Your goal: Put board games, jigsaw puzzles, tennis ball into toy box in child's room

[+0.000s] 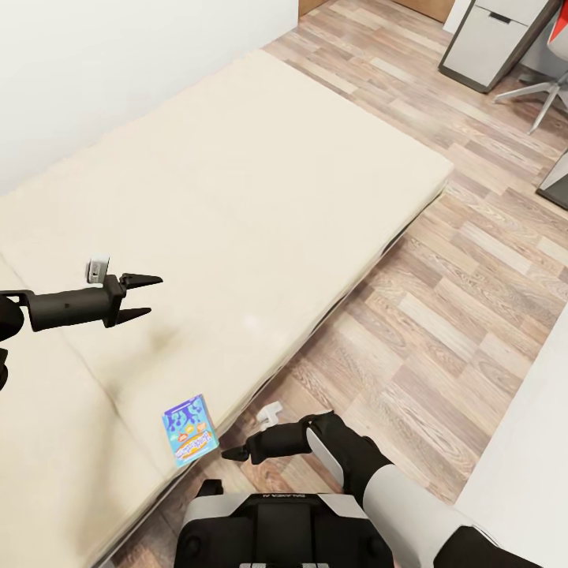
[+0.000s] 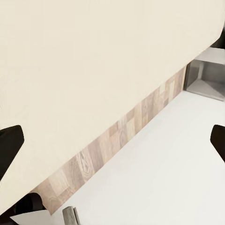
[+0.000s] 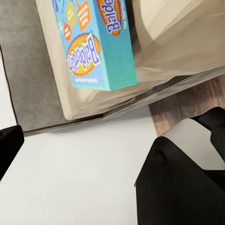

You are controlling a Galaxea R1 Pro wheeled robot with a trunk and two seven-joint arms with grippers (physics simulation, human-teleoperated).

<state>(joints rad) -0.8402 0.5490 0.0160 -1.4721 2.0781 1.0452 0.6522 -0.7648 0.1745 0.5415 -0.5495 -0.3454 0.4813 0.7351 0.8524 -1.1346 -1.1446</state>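
A small blue cartoon-printed board game (image 1: 190,430) lies flat on the cream bed (image 1: 237,197), close to its near edge. My right gripper (image 1: 229,454) hovers open just off that edge, right beside the box. In the right wrist view the blue box (image 3: 93,42) sits a short way ahead of the open gripper (image 3: 112,140). My left gripper (image 1: 151,296) hangs open over the middle of the mattress, holding nothing. The left wrist view looks between the spread fingers (image 2: 9,145) across the mattress (image 2: 93,56). The toy box, jigsaw puzzles and tennis ball are out of view.
Wood-plank floor (image 1: 442,300) runs along the bed's right side. A grey-white drawer unit (image 1: 485,39) and a chair base (image 1: 544,95) stand at the far right. A pale surface (image 1: 528,450) fills the lower right corner. A white wall (image 1: 118,71) borders the bed.
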